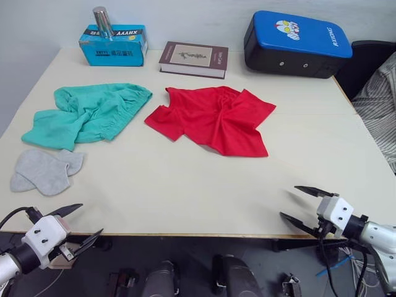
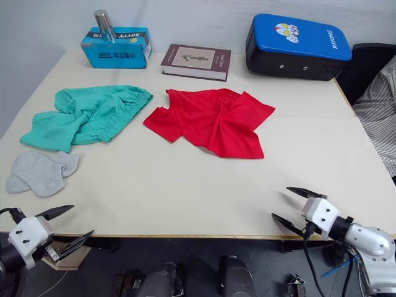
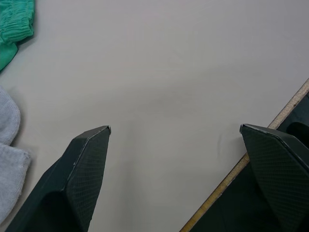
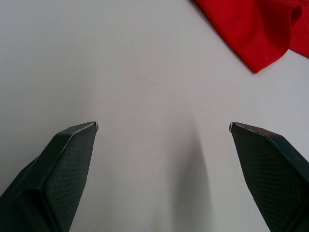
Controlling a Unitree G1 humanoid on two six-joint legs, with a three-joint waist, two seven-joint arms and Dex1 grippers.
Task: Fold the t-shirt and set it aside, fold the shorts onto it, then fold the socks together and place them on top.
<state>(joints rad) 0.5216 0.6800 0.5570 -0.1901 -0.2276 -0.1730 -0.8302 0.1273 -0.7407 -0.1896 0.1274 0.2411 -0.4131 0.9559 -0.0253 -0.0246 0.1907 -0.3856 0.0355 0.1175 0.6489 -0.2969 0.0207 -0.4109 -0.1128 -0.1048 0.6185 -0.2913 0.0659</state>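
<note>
Nearest the robot, both arms sit low at the front edge of the table (image 1: 204, 204). The left gripper (image 1: 75, 223) hangs just off the near left corner with its two black fingers spread wide and nothing between them. The right gripper (image 1: 307, 203) is over the near right edge, likewise spread and empty. Neither touches any cloth; I judge this a ready stance, with no fold yet begun.

Next out, on the left, the socks (image 1: 44, 169) lie flat and overlapping, close to the left gripper. Whether they are neatly paired cannot be told from here.

Beyond them the shorts (image 1: 88, 112) lie crumpled on the left half, waistband gathered toward the centre, a leg trailing toward the socks.

At mid-table the t-shirt (image 1: 212, 117) lies rumpled, twisted at its middle, one sleeve pointing toward the shorts. The two garments are near but apart. It is first in the order, and it sits where both arms should be able to reach it; it will likely need spreading flat before folding.

The broad bare stretch in front appears the likely place for the stack.

Along the far edge stand a blue box (image 1: 113, 44) with a metal cylinder (image 1: 102, 22) on it, a book (image 1: 193, 59) and a blue and black case (image 1: 296, 43), none touching the clothing.
</note>
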